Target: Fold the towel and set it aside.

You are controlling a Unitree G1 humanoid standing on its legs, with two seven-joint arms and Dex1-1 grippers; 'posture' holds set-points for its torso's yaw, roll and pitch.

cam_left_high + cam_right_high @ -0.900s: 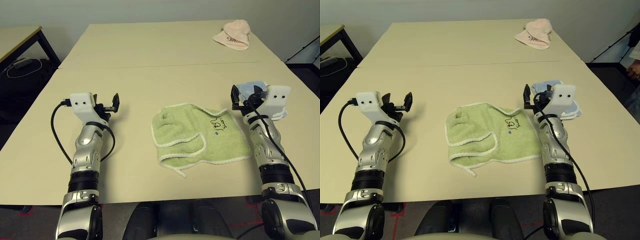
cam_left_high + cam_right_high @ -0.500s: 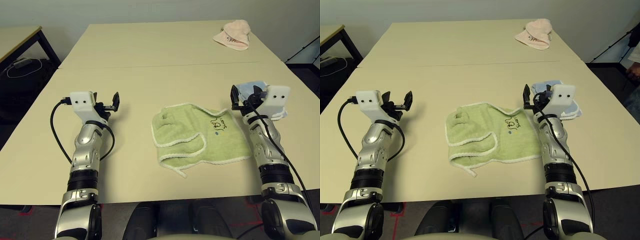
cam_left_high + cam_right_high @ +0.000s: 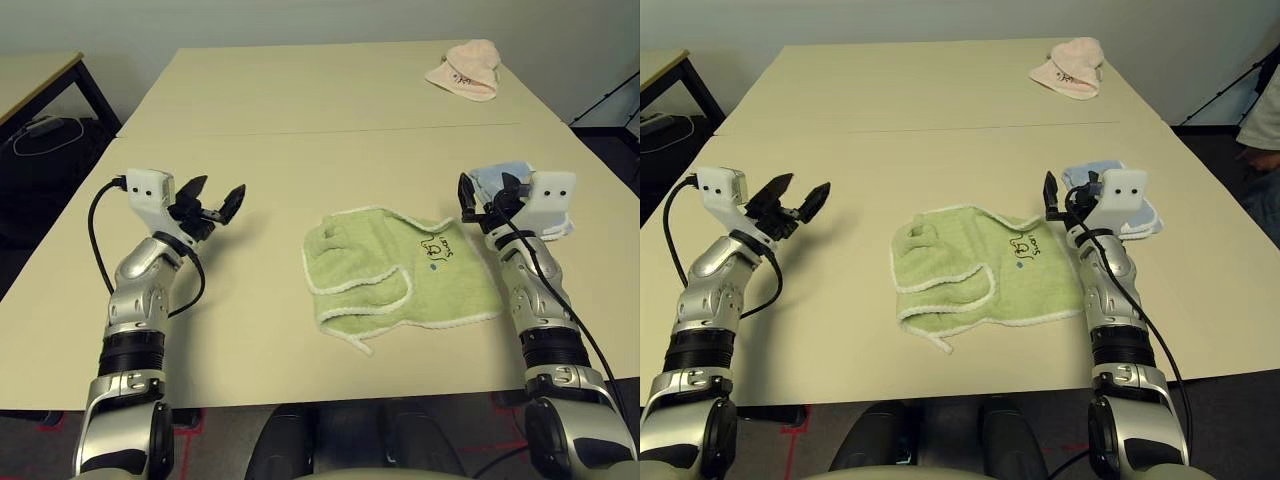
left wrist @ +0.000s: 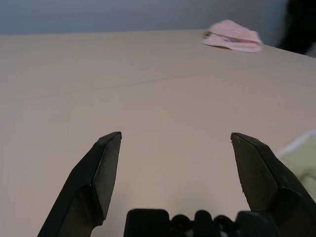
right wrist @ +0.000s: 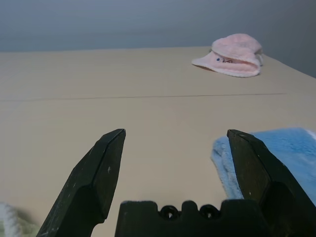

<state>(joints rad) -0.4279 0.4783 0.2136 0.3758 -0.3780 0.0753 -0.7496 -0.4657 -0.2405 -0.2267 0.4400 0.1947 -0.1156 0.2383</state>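
- The towel (image 3: 400, 268) lies near the front edge of the table (image 3: 300, 160), roughly midway between the two arms and somewhat closer to the right one.
- It is light green terry cloth with white corded edging all round, and it lies loosely crumpled, not flat: the left part is bunched into a small hump, and a flap is turned over along the near left side, with a strand of edging trailing toward the table's front edge.
- A small dark handwritten mark sits on its upper right part, with a tiny blue dot just below.
- The left gripper (image 3: 218, 200) hovers above bare tabletop well left of the towel, its two black fingers spread wide and holding nothing.
- The right gripper (image 3: 485, 193) sits just beyond the towel's right corner, fingers likewise spread apart and empty.
- A folded light blue towel (image 3: 1110, 192) lies just behind and beside the right gripper, partly hidden by the white wrist housing.
- A seam runs across the table farther back.
- A pink cloth (image 3: 465, 69) rests in a heap near the far right corner.
- A person's arm (image 3: 1262, 120) shows past the table's right side.
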